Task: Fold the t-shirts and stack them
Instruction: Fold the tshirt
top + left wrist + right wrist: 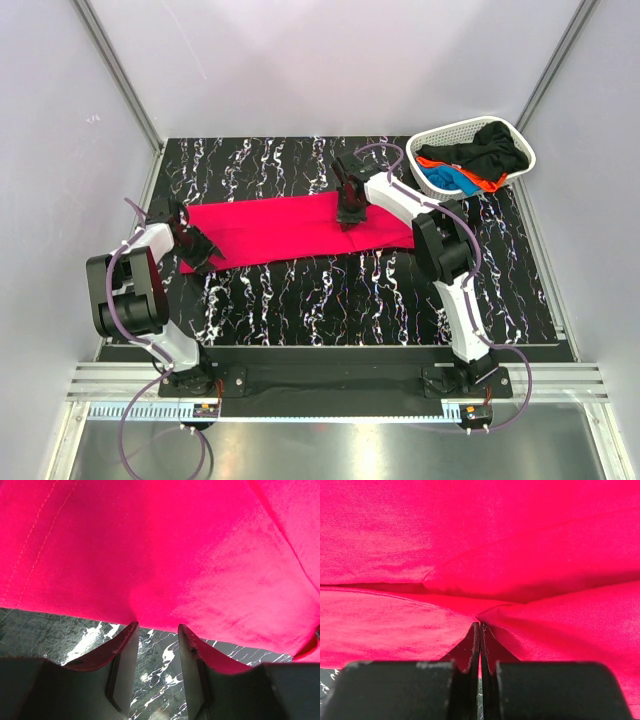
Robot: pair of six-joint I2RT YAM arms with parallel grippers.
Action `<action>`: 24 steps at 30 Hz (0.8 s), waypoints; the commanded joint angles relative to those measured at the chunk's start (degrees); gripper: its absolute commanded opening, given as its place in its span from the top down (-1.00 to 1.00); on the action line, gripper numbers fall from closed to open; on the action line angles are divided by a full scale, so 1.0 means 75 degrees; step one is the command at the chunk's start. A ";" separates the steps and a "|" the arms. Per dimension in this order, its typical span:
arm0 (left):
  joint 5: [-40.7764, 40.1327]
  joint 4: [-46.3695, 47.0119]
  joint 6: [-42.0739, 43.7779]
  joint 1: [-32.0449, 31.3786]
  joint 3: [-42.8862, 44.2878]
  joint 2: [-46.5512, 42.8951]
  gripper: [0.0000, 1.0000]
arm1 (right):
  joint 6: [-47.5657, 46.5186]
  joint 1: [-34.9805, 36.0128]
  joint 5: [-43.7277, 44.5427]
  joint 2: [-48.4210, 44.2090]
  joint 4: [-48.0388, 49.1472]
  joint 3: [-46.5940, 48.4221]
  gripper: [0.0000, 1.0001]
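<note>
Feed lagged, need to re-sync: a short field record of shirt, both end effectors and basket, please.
shirt: large pinkish-red cloth t-shirt, flat in a long band on the black marbled table
left end effector: jaws apart, tips at the shirt's left end
right end effector: shut on a pinch of the shirt
basket: white plastic lattice basket, far right corner, holding black cloth, blue cloth, orange cloth
stack: none yet

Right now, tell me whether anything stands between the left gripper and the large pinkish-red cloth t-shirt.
Nothing visible does. The left gripper, jaws apart, sits right at the edge of the pinkish-red cloth t-shirt; only bare black marbled table shows between its fingers. The right gripper is shut on a fold of it.
</note>
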 commanded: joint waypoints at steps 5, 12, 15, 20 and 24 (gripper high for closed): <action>0.0116 0.0026 -0.0012 0.0002 0.0138 0.0084 0.17 | 0.0177 -0.0026 -0.0051 -0.0466 0.0218 -0.0223 1.00; 0.0022 0.0026 0.0023 0.0025 0.0079 0.0225 0.17 | 0.0166 -0.0038 0.0241 -0.0114 0.0358 0.0116 1.00; -0.0013 0.0015 0.0047 0.0049 0.0091 0.0272 0.17 | 0.0037 -0.0027 0.0511 0.0167 0.0347 0.0549 1.00; -0.0072 -0.0009 0.0117 0.0096 0.0126 0.0389 0.17 | -0.0021 -0.0108 0.0688 0.0658 0.0335 0.1123 1.00; -0.0095 -0.0020 0.0164 0.0119 0.0091 0.0413 0.17 | -0.0022 -0.0179 0.0617 0.0975 0.0335 0.1464 1.00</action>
